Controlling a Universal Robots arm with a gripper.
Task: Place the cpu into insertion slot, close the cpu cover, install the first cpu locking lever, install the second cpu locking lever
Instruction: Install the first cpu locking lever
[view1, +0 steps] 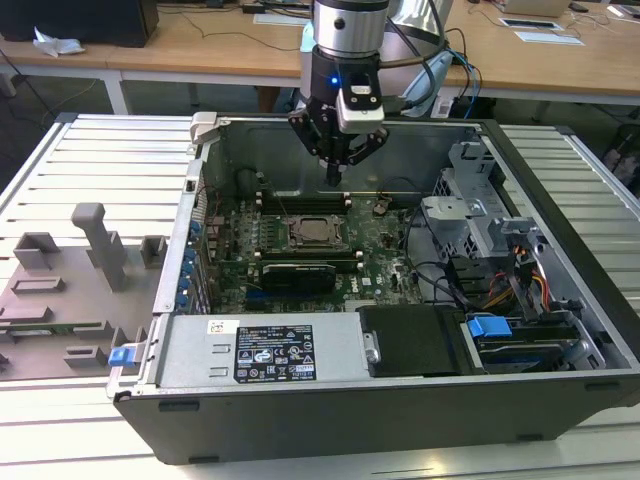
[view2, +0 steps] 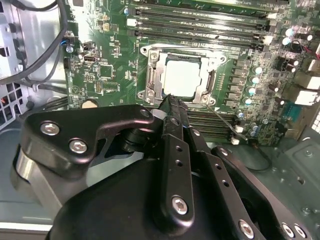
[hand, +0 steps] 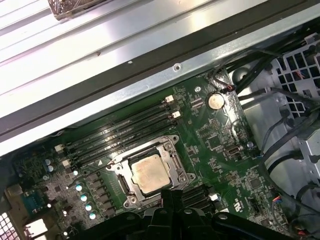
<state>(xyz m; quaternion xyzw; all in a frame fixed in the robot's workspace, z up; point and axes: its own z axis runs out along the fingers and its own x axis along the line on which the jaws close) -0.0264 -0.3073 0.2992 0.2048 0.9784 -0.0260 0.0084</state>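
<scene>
The cpu (view2: 181, 80) lies flat in the insertion slot (view2: 148, 56) on the green board, its pale metal top showing through the window of the cpu cover (view2: 205, 94), which lies down around it. A thin locking lever (view2: 227, 124) runs slantwise away from one socket corner. In the exterior view the cpu (view1: 312, 233) sits mid-board, and my gripper (view1: 336, 172) hangs above and just behind it, shut with nothing between the fingers. In both wrist views the joined fingertips (view2: 170, 103) (hand: 172, 196) point at the socket's edge next to the cpu (hand: 150, 172).
Long black memory slots (view2: 200, 22) run beside the socket. A black graphics card (view1: 297, 276) lies in front of it. Drive cages and cables (view1: 490, 240) crowd the exterior view's right. The case wall (view1: 200, 200) and a grey fixture plate (view1: 60, 300) are at its left.
</scene>
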